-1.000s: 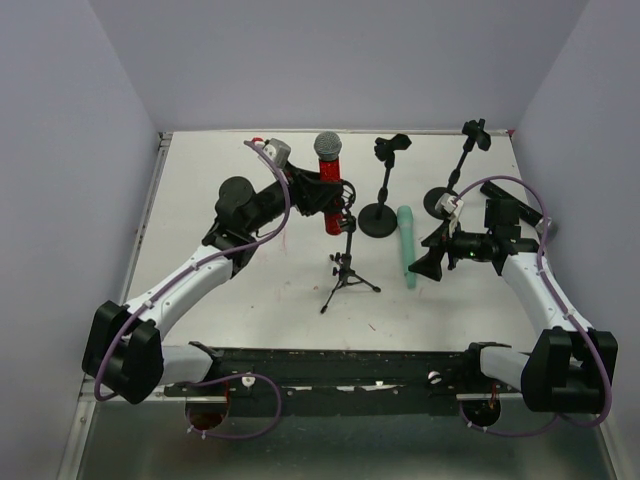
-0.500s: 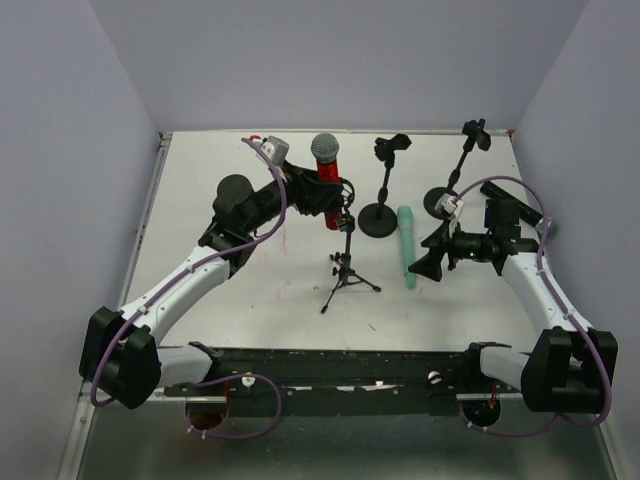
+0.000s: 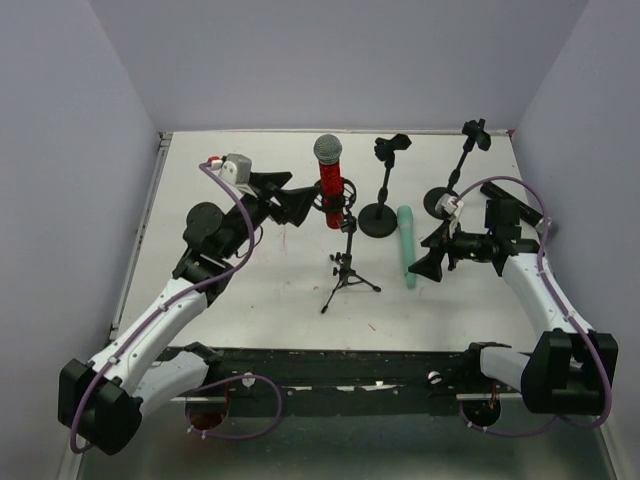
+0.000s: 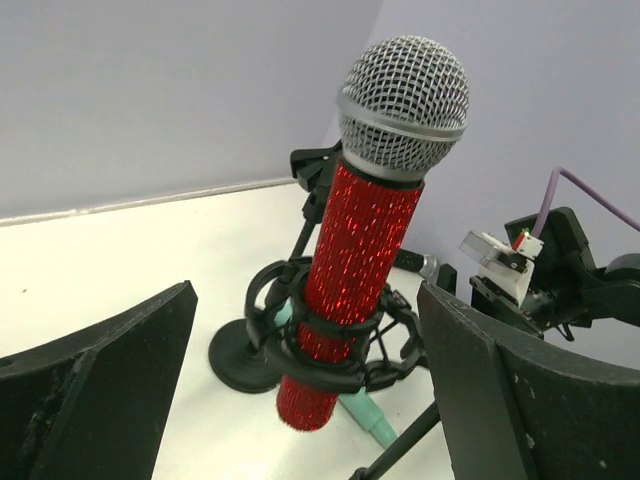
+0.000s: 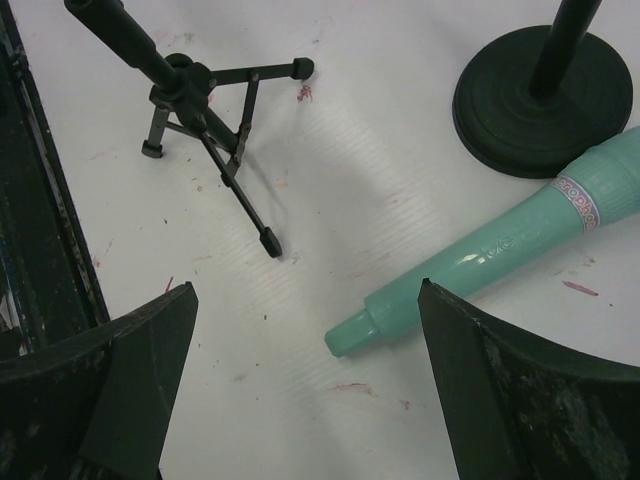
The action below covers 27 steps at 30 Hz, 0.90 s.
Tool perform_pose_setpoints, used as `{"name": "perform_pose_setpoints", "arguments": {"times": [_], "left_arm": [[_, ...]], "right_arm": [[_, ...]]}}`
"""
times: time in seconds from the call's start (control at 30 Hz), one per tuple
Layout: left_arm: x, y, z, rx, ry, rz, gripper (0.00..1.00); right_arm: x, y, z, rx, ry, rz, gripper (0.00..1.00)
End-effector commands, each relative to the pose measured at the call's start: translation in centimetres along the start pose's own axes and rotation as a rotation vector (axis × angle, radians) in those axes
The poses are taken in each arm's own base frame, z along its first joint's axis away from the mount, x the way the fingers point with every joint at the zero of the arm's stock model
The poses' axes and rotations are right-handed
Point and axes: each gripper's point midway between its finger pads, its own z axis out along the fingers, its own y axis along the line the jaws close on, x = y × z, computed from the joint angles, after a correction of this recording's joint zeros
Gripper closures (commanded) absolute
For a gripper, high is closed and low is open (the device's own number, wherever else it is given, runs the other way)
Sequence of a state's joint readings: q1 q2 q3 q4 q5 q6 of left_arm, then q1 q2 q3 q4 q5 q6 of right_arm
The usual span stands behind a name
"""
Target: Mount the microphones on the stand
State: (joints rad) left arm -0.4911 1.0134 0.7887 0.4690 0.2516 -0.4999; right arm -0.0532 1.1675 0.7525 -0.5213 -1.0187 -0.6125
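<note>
the red microphone [image 3: 329, 186] is seated upright in the ring clip of the tripod stand [image 3: 347, 272], with its grey mesh head on top. the left gripper [image 3: 297, 203] is seen just beside it, on its left, with jaws spread wide and nothing gripped. the mint-green microphone [image 3: 406, 246] is laid flat on the table [image 3: 250, 290], between the round-base stand [image 3: 379, 218] and the right gripper [image 3: 428, 262], whose jaws are likewise opened wide with nothing held.

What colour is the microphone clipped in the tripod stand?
Microphone: glittery red, grey mesh head; left wrist view.
</note>
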Motion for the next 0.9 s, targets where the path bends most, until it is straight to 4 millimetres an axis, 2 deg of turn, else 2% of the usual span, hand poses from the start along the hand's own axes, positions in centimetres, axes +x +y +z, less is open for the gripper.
{"name": "perform_pose_setpoints", "arguments": {"times": [0.0,0.2,0.33,0.37,0.43,0.57,0.87], "left_arm": [[0.2,1.6,-3.0,-0.067,-0.043,-0.033,0.01],[3.9,-0.3,-7.2,0.039,0.048,-0.032,0.01],[7.8,-2.6,-9.3,0.179,0.078,0.027,0.03],[9.5,-2.8,-9.8,0.204,0.092,0.034,0.03],[11.3,-3.4,-10.1,0.248,0.09,0.077,0.05],[13.0,-4.4,-9.6,0.304,0.08,0.177,0.05],[12.6,-5.5,-5.6,0.33,0.056,0.233,0.1]], "right_arm": [[-1.5,0.7,-0.4,-0.017,-0.031,-0.055,0.0],[-1.8,0.6,-0.6,-0.003,-0.033,-0.068,0.0],[-1.9,0.7,-0.7,0.0,-0.035,-0.073,0.0],[-2.0,0.8,-0.8,0.002,-0.037,-0.075,0.0],[-2.1,0.8,-0.8,0.004,-0.041,-0.08,0.0],[-2.3,1.0,-1.0,0.004,-0.047,-0.088,0.0],[-2.9,1.3,-1.3,0.01,-0.059,-0.109,0.0]]}}
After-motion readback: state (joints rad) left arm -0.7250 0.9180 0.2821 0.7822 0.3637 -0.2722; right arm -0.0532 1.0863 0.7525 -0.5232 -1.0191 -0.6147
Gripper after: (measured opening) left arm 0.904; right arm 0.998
